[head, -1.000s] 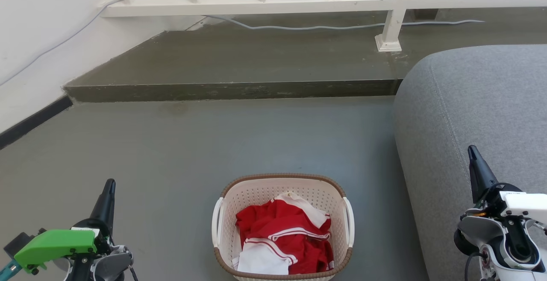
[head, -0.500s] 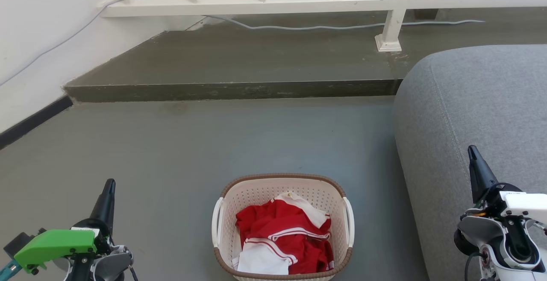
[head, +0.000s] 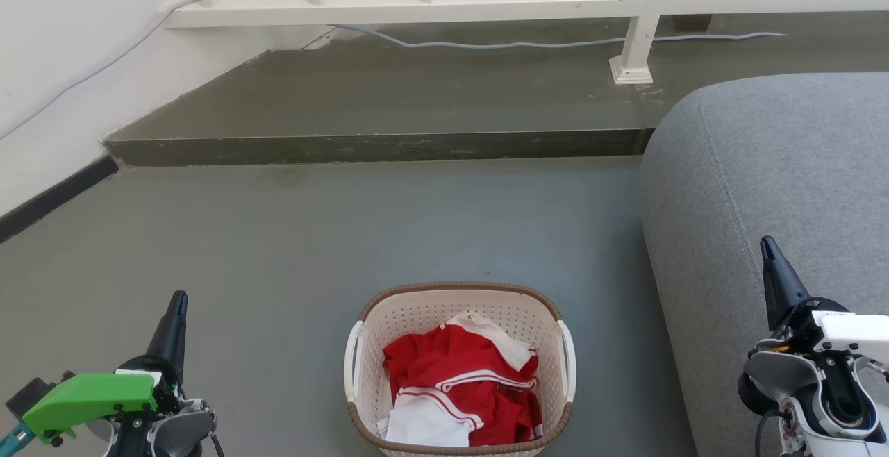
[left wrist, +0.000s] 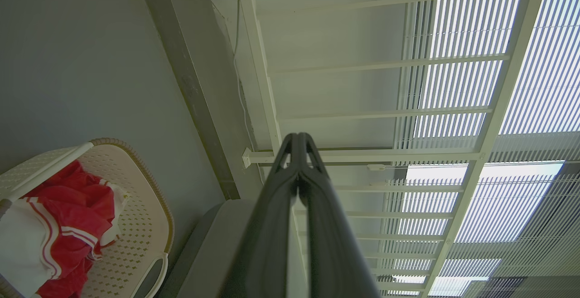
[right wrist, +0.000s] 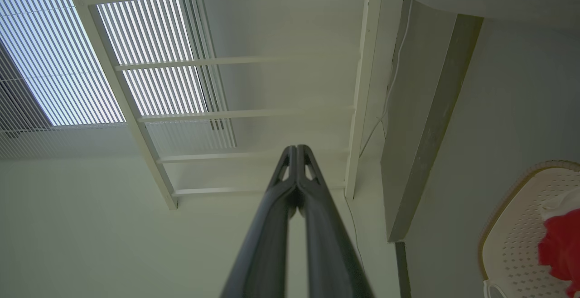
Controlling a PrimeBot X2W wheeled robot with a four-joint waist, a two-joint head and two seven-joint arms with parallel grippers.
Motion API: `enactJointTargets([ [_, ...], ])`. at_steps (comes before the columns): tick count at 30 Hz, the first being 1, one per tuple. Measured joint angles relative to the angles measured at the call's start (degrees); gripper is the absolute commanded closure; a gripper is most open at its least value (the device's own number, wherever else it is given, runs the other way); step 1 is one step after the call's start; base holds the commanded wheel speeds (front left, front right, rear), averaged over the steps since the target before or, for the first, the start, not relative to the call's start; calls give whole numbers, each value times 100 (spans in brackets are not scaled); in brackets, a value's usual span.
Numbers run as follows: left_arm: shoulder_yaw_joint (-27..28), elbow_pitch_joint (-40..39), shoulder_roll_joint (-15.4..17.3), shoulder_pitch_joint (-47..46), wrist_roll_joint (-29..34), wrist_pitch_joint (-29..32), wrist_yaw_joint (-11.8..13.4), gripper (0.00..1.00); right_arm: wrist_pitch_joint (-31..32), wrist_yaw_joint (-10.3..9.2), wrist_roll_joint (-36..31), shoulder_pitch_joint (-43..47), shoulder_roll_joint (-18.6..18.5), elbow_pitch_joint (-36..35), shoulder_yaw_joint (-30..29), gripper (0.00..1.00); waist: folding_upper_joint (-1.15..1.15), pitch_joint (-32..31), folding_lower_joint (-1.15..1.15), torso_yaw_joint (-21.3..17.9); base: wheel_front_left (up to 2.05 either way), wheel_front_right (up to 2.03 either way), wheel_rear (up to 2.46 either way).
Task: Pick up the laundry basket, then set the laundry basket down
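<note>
Sitting on floor (head: 333, 235) beside sofa (head: 764, 165), laundry basket (head: 424, 314) of red clothes (head: 451, 363), wrist views revealing both jaws closed, empty

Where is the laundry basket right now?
In the head view the laundry basket sits on the grey floor at bottom centre, just left of the grey sofa.

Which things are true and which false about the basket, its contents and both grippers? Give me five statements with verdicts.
1. The cream-white perforated plastic laundry basket with a brown rim stands on the grey floor. True.
2. It holds blue towels. False: red and white clothes.
3. The left gripper has open jaws. False: shut.
4. The right gripper touches nothing, jaws shut. True.
5. The grey fabric sofa stands left of the basket. False: right of it.
</note>
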Motion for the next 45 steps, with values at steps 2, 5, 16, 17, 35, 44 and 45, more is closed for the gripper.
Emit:
enactJointTargets([
  [2,0,0,0,0,0,0,1,100,0,0,0,0,0,0,0,100,0,0,0,0,0,0,0],
  [5,0,0,0,0,0,1,1,100,0,0,0,0,0,0,0,100,0,0,0,0,0,0,0],
  [16,1,-1,0,0,0,1,0,100,0,0,0,0,0,0,0,100,0,0,0,0,0,0,0],
  [17,1,-1,0,0,0,1,0,100,0,0,0,0,0,0,0,100,0,0,0,0,0,0,0],
  [35,1,-2,-1,0,0,1,1,100,0,0,0,0,0,-1,0,100,0,0,0,0,0,0,0],
  [44,1,-3,-1,0,0,1,1,100,0,0,1,0,0,-1,0,100,0,0,0,0,0,0,0],
  [45,1,-3,-1,0,0,1,0,100,0,0,1,0,0,-1,0,100,0,0,0,0,0,0,0],
])
